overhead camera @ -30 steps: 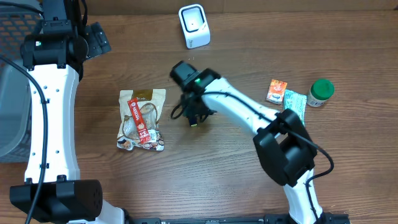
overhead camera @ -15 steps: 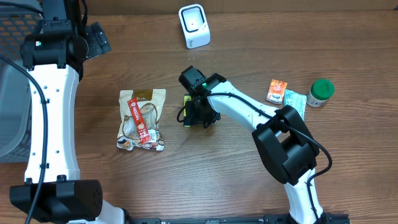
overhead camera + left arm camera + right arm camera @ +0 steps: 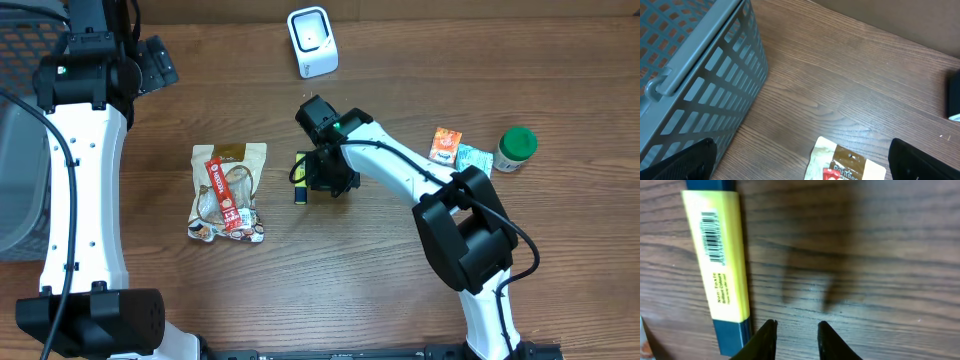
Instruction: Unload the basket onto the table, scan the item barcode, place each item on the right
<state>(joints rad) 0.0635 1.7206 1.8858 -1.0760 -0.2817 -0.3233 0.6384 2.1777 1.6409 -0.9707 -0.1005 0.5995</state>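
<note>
Yellow box (image 3: 715, 260) with blue ends lies flat on the wood table (image 3: 300, 290), barcode (image 3: 710, 235) face up near one end. It sits between the snack pouch (image 3: 229, 192) and the right arm's wrist, well apart from the white scanner (image 3: 312, 42) at the far edge.

Right gripper (image 3: 796, 340): jaws narrowly apart, nothing between them, tips low over bare wood just beside the box — not around it. Left gripper (image 3: 802, 165): spread wide, empty, parked up by the grey basket (image 3: 700, 75).

Risks as we see them:
- Box is off to one side of the fingers. Close here and we pinch air.
- Gap looks narrower than the box. Coming down on it like this, we'd likely land a tip on top and skid it toward the pouch.
- Grip over the barcode end and a finger hides the code from the scanner.
- Slim, smooth box — an off-centre pinch could let it twist on the way over.
</note>
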